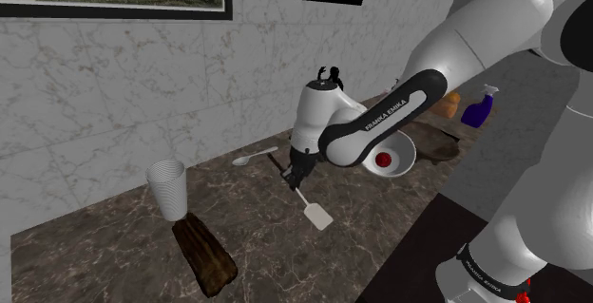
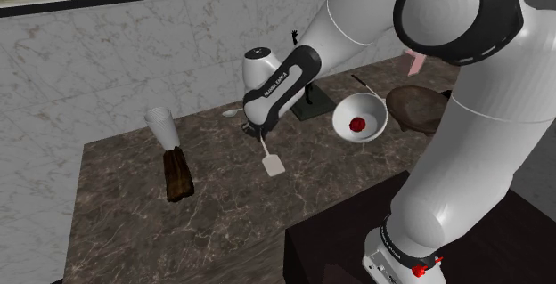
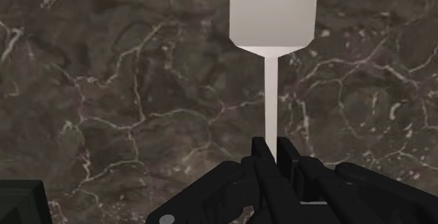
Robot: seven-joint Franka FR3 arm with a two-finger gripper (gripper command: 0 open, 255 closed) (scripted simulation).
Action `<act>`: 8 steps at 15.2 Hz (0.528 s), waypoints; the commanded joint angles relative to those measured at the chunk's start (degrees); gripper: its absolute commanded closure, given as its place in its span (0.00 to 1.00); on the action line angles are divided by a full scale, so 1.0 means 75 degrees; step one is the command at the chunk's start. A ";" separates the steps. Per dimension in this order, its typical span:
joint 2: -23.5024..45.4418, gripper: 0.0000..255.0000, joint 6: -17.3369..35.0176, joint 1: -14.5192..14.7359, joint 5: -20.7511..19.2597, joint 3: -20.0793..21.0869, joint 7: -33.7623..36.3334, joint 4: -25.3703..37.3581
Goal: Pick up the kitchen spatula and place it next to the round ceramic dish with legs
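My black gripper (image 1: 296,174) (image 2: 257,138) is shut on the thin handle of a white spatula (image 1: 317,214) (image 2: 273,164). The spatula slants down from the fingers, its flat blade over the dark marble counter (image 1: 114,254). In the wrist view the fingers (image 3: 262,158) clasp the handle and the blade (image 3: 274,12) sticks out ahead of the gripper (image 3: 274,161). The round white dish (image 1: 404,149) (image 2: 374,113), with something red inside, sits on the counter to the shoulder view's right of the gripper, partly behind my forearm.
A white ribbed cup (image 1: 168,189) (image 2: 161,124) and a dark brown slab (image 1: 204,254) (image 2: 176,174) stand toward the shoulder view's left. A spoon (image 1: 255,157) lies near the wall. Beyond the dish are a brown plate (image 1: 435,144) (image 2: 419,104), a blue spray bottle (image 1: 478,109) and a black figurine (image 1: 328,73).
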 commanded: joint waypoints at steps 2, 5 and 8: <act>-0.0268 1.00 -0.0288 -0.0037 0.0179 0.0062 -0.0132 0.0032; -0.0530 1.00 -0.0580 -0.0062 0.0344 0.0106 -0.0255 0.0079; -0.0779 1.00 -0.0878 -0.0078 0.0493 0.0136 -0.0366 0.0142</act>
